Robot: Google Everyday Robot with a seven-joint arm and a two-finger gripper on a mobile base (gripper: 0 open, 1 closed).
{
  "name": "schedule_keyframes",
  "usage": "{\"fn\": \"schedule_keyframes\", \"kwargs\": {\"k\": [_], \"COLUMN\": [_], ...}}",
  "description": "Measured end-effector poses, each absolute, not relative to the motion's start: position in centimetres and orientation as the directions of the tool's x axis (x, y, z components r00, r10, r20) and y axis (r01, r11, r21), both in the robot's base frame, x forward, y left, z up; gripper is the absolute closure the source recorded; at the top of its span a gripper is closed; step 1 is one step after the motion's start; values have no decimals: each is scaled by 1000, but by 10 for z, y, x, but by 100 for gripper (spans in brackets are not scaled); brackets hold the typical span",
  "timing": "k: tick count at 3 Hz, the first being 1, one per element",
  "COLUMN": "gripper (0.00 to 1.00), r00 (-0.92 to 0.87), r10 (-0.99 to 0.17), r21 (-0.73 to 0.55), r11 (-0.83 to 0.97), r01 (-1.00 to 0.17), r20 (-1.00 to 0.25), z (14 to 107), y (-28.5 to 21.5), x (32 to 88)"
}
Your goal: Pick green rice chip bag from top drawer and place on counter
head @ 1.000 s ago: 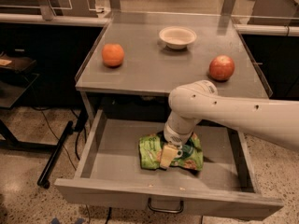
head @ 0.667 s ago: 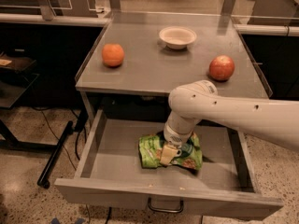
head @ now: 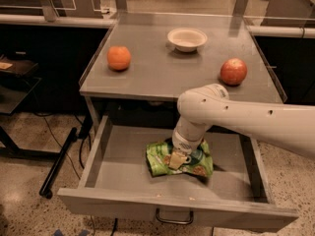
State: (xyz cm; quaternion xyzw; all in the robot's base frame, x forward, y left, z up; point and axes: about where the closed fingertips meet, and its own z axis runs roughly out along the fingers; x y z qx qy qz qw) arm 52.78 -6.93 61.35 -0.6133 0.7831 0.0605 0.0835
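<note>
While the green rice chip bag (head: 158,160) is lying crumpled on the flat bottom of the top drawer (head: 123,168), roughly at its middle, the gripper (head: 177,160) is bearing down on it from above, its tan tip touching the bag's centre. Whether the gripper is clamping the bag or only resting on it cannot be told. The white arm (head: 246,119) is reaching in from the right, crossing over the drawer's right side. The drawer is standing pulled out, its dark handle (head: 174,220) showing on the front panel. Above it, the counter (head: 157,80) is carrying an orange fruit (head: 119,58) at the left, a reddish fruit (head: 233,71) at the right and a pale bowl (head: 187,38) near the back, all well apart from one another.
</note>
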Motion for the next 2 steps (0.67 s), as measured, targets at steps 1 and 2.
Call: {"fn": "schedule_keyframes", "kwargs": {"k": [1,2], "gripper": [100,100], "r00": [-299,-354], "r10": [-935,-917], "r21": [-2,-12], "r11": [306,362], "r01": [-952,-932], "r20": [-191,-182], "z": [634,663], "y": [-80,-95], "x": [515,507]}}
